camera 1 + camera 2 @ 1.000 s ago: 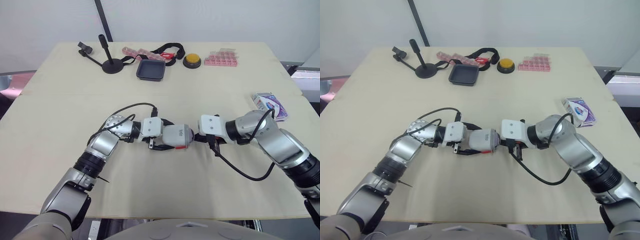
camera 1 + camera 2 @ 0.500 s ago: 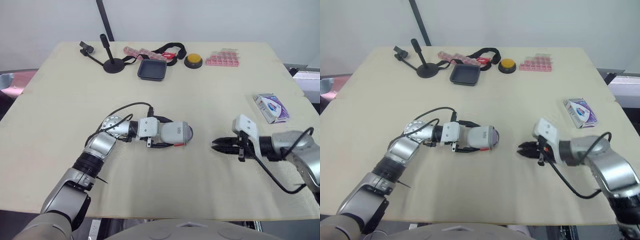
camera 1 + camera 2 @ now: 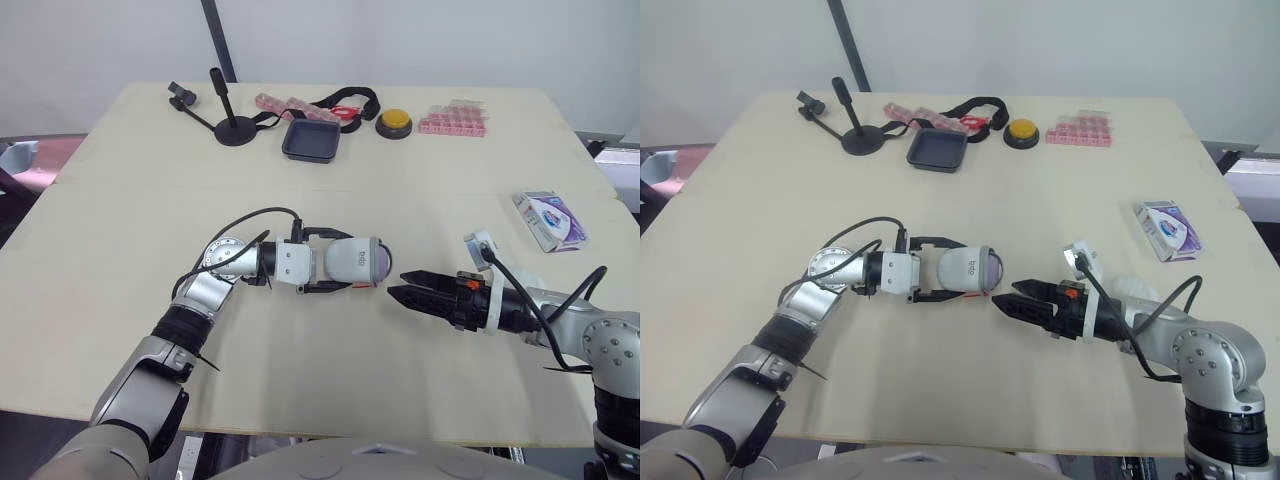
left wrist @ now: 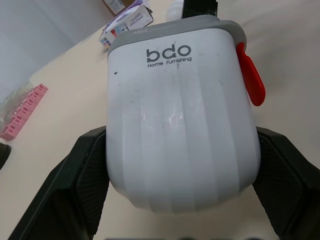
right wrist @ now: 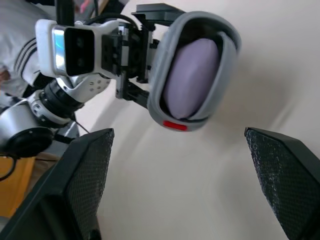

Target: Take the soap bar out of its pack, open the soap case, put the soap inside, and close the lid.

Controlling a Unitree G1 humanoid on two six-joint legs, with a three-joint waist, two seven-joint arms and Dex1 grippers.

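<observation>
left eye view: one soap case (image 3: 360, 262) lies on its side near the middle of the table (image 3: 130, 220). it is clamped between the two black fingers of the left gripper (image 3: 340, 261), and its grey-rimmed end faces the right gripper (image 3: 397, 285). the right gripper hangs just beside that end, not touching it, with its fingers parted and holding nothing. one purple-and-white soap pack (image 3: 549, 219) lies well apart near the table's right edge. along the far edge stand one black stand (image 3: 228, 120), one black tray (image 3: 311, 141), one yellow button (image 3: 394, 122), one pink rack (image 3: 452, 121) and a black strap (image 3: 345, 98).

right eye view: the same scene and the same count, with two grippers, one case and one pack.

left wrist view: this shows the case's white ribbed shell from behind, printed "bdo home furnishing". one finger (image 4: 75, 185) presses on each side, and one red latch (image 4: 250, 75) sits at the grey rim. the pack and the pink rack lie beyond.

right wrist view: here the case's other end is visible. one lilac soap bar (image 5: 192, 77) sits inside the grey rim, with the red latch at the rim's edge. whether a lid covers the bar cannot be told. the right gripper's two fingers (image 5: 82, 185) stand wide apart.
</observation>
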